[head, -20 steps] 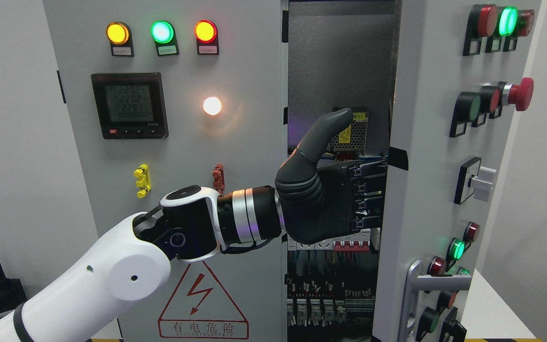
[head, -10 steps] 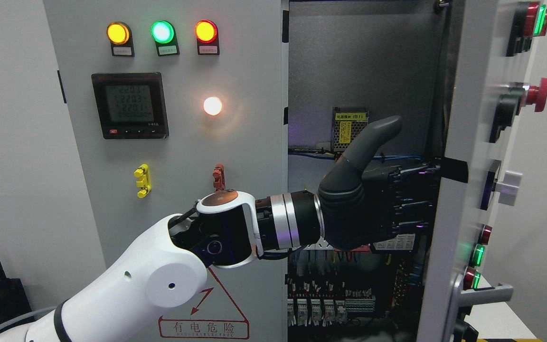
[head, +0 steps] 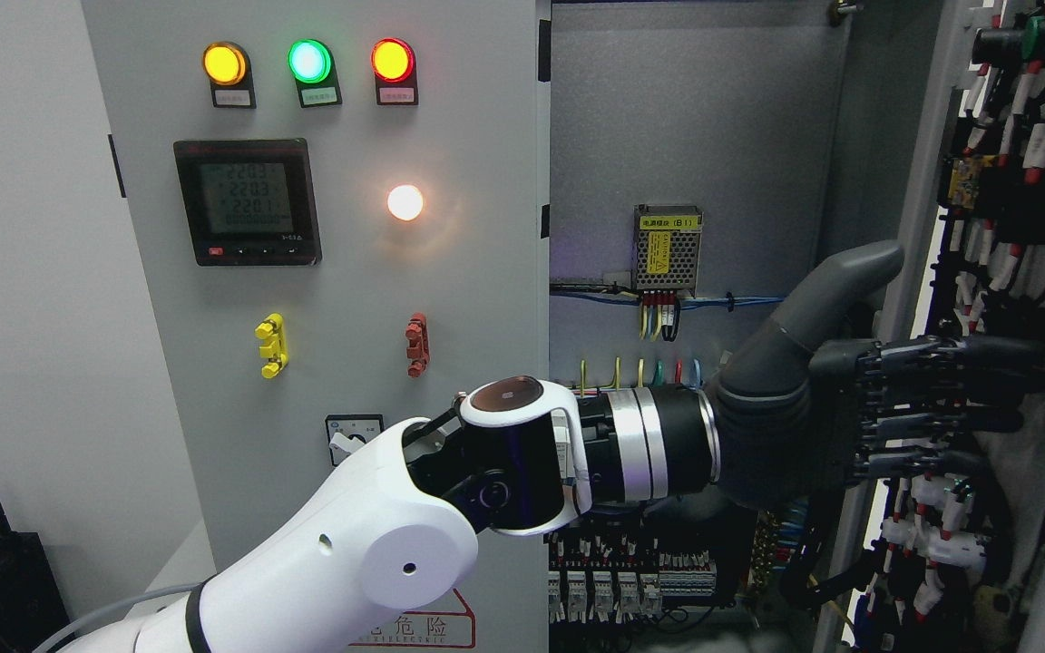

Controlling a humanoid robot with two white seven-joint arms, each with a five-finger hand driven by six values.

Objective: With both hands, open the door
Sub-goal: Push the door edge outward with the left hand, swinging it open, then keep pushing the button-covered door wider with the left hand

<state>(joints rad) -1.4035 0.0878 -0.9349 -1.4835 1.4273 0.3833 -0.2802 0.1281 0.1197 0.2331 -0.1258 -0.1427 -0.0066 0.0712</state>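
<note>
1. The left hand [head: 858, 408] reached in from the lower left, crossing in front of the open cabinet [head: 686, 163] to the door [head: 1012, 363] at the far right. Its fingers [head: 949, 399] were stretched out flat and held nothing; they lay against the door's inner face, with the thumb [head: 835, 290] raised up and clear of it.

2. That flat, open posture looked like a push rather than a grasp: the palm and fingers pressed on the inside of the panel, probably to drive it further round on its hinge.

3. The arm came across from the left likely because the door hinges on the right, so a push from inside the opening carries it outward.

4. The right hand did not show anywhere in the view.

5. The door stood at the right edge of the scene, swung wide, so only its inner side faced the camera. That side was grey metal crowded with black cable bundles and white and red wire ends [head: 1030, 136] leading to the backs of its switches.

6. The cabinet interior lay exposed between the fixed left panel [head: 323, 272] and the door: a grey back plate, a small meshed power supply [head: 668, 247] with a yellow label, and rows of terminals [head: 613, 580] low down.

7. Judged from this, the opening was nearly complete; little swing seemed left.
</note>
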